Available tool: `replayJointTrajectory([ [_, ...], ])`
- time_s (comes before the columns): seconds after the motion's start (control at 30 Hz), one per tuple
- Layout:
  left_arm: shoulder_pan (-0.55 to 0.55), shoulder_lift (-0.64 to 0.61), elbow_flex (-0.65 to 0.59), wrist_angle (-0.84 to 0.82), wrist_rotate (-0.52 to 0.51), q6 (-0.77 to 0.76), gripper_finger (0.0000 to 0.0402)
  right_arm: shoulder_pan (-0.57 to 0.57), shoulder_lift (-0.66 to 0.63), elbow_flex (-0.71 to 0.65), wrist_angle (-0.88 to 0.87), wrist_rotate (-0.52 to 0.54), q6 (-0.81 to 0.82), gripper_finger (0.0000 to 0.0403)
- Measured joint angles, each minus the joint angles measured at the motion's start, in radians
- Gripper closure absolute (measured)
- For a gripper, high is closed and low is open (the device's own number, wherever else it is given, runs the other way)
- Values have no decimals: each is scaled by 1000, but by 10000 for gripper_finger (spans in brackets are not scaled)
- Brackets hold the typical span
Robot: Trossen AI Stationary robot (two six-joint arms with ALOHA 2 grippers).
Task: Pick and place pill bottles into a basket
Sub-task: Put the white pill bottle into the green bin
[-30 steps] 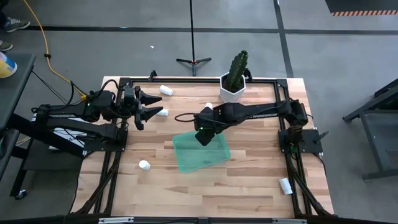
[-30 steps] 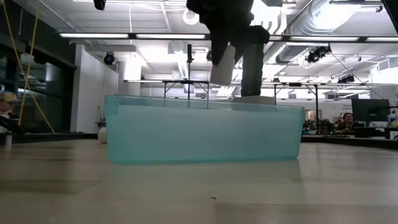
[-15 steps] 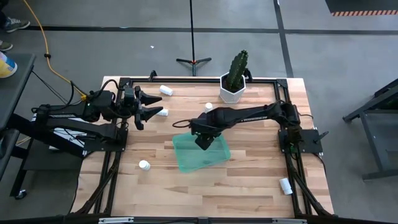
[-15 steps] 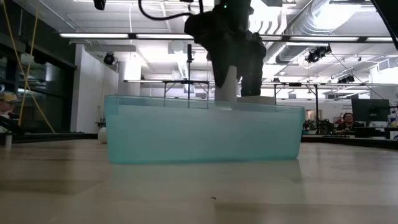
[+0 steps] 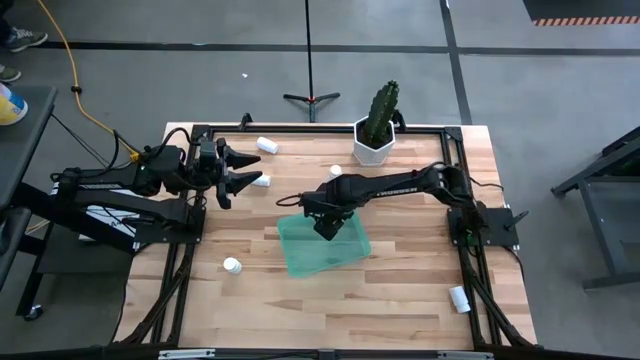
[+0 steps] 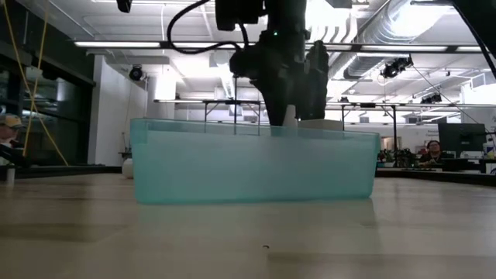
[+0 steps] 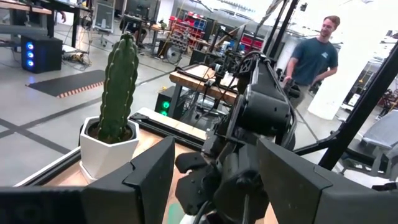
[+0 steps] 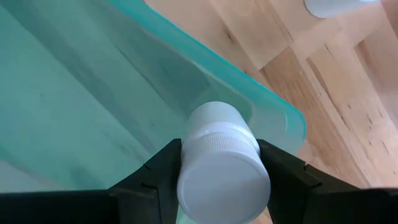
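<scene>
The teal-green tray [image 5: 322, 243] lies flat on the table's middle; in the low view its near wall [image 6: 248, 167] fills the centre. My right gripper [image 5: 326, 225] is over the tray's far part, shut on a white pill bottle [image 8: 219, 155] that reaches down past the rim [image 6: 290, 118]. My left gripper [image 5: 235, 170] waits open and empty at the table's far left, with a bottle [image 5: 262, 181] lying on its side beside it. Other bottles lie at the far edge [image 5: 267, 144], near the pot [image 5: 335, 171], at the near left [image 5: 232, 265] and near right [image 5: 459, 298]. My right gripper pinches the bottle between its two fingers, one on each side of the ridged cap [image 8: 214, 146] at its upper end. The fingers [image 6: 310, 74] come from above, pointing down. The bottle hangs nearly upright below them, its lower end behind the tray's wall.
A white hexagonal pot with a cactus [image 5: 378, 130] stands at the table's far edge, right of the middle; it also shows in the left wrist view [image 7: 115, 106]. A person [image 7: 314, 56] stands in the room beyond the table. Bare wood lies around the tray [image 5: 400, 290].
My right gripper has gone down with the bottle, from well above the tray's rim until the bottle's lower end dips inside the tray. The arm has kept about the same reach over the tray. The bottle stays nearly upright in the hold.
</scene>
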Motion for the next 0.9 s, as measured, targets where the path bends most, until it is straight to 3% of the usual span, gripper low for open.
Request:
replayJointTrajectory([
  [0.9,0,0,0,0,-1,0,140,1,70,0,6,19,11,234],
])
